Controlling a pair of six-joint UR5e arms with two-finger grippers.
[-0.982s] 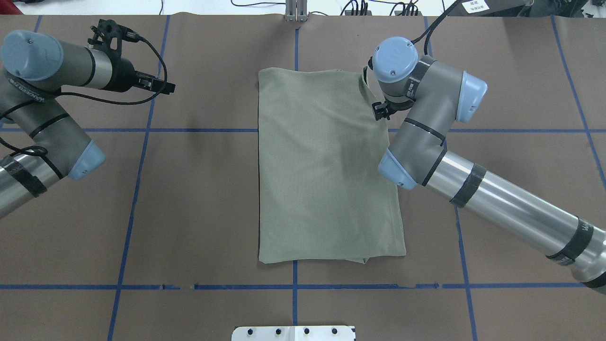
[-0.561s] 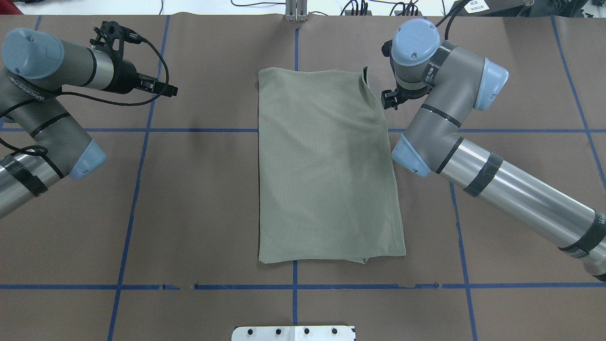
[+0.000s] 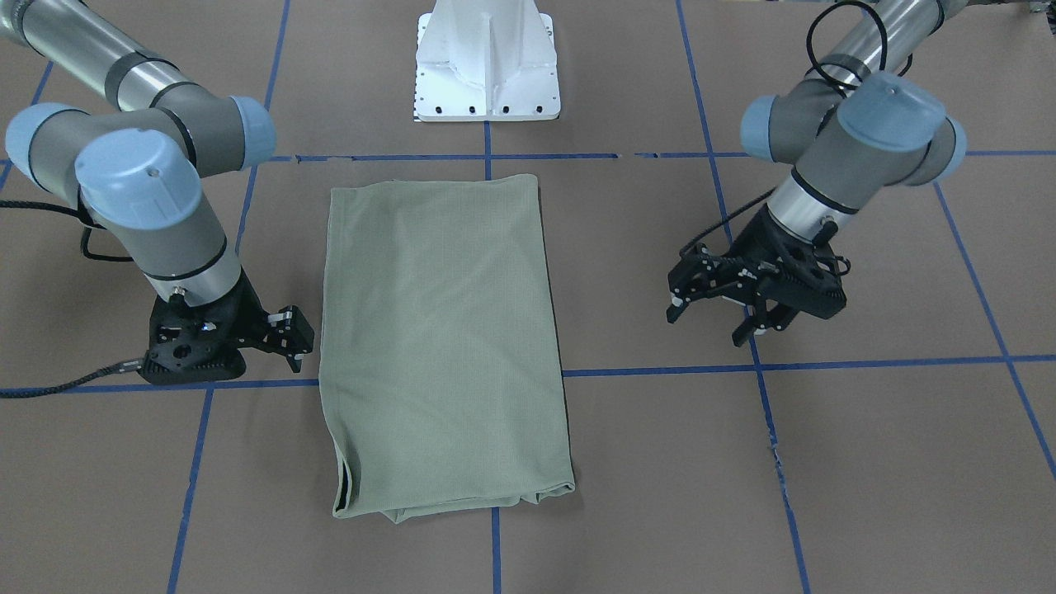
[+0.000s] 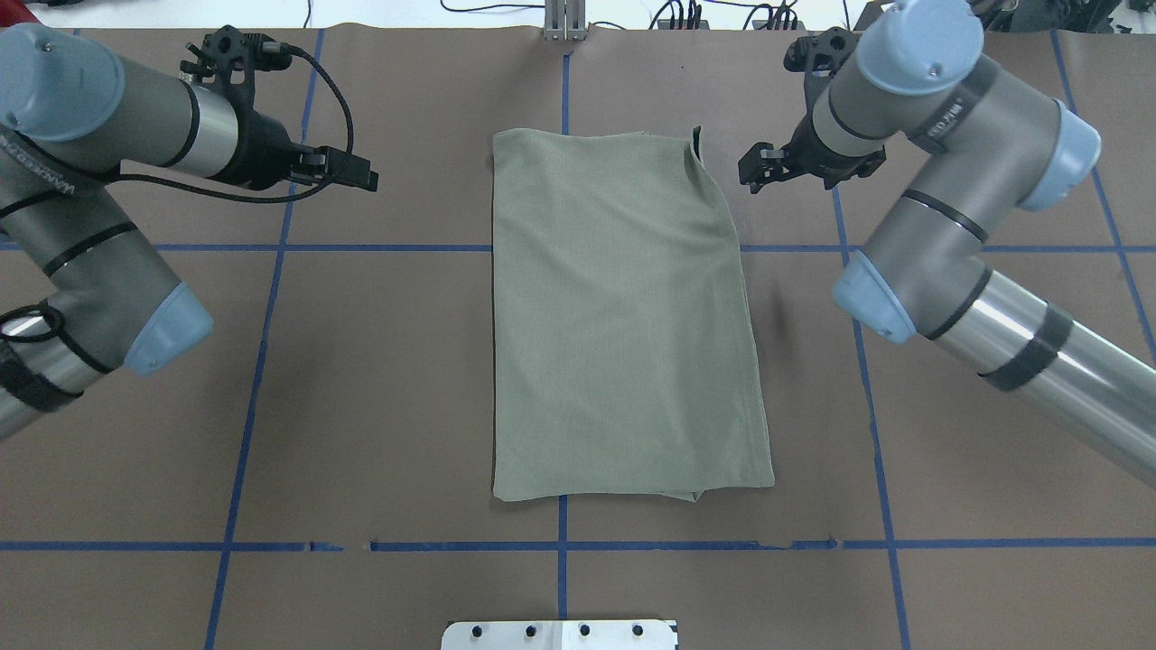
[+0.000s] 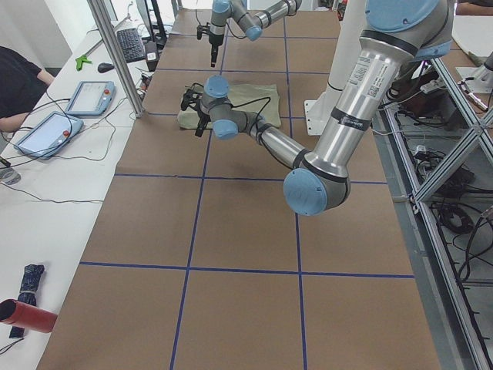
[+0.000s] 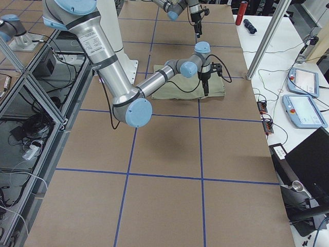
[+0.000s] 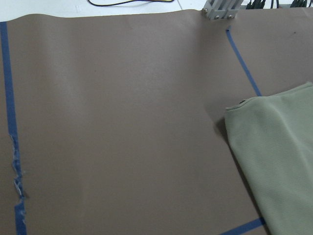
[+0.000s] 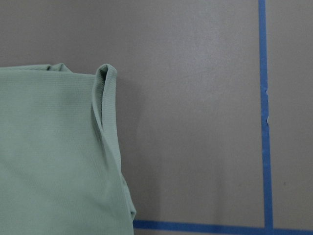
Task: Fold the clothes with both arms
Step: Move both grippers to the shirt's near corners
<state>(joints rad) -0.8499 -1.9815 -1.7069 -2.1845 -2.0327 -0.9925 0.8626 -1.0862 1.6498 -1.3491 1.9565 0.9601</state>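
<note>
The green shirt [image 4: 623, 316] lies flat in the middle of the brown table [image 4: 379, 379]. It is folded into a long, tidy shape, with no sleeves sticking out. At the end far from the robot, the folded layers show one on top of the other. At the far corner on the robot's right side, a thin edge of cloth [image 8: 105, 81] curls up a little.

The left gripper [image 3: 707, 323] hangs over the bare table, off to the side of the shirt. Its two fingers are spread apart and hold nothing. It does not touch the shirt.

The right gripper [image 3: 297, 334] is low, just beside the shirt's far corner on the other side. Its fingers are wide apart and hold nothing. It does not touch the shirt either.

So the shirt sits between the two grippers. Blue tape lines [image 4: 361, 247] cross the table and run under the shirt. The robot's white base [image 3: 487, 58] stands at the near edge of the table.
</note>
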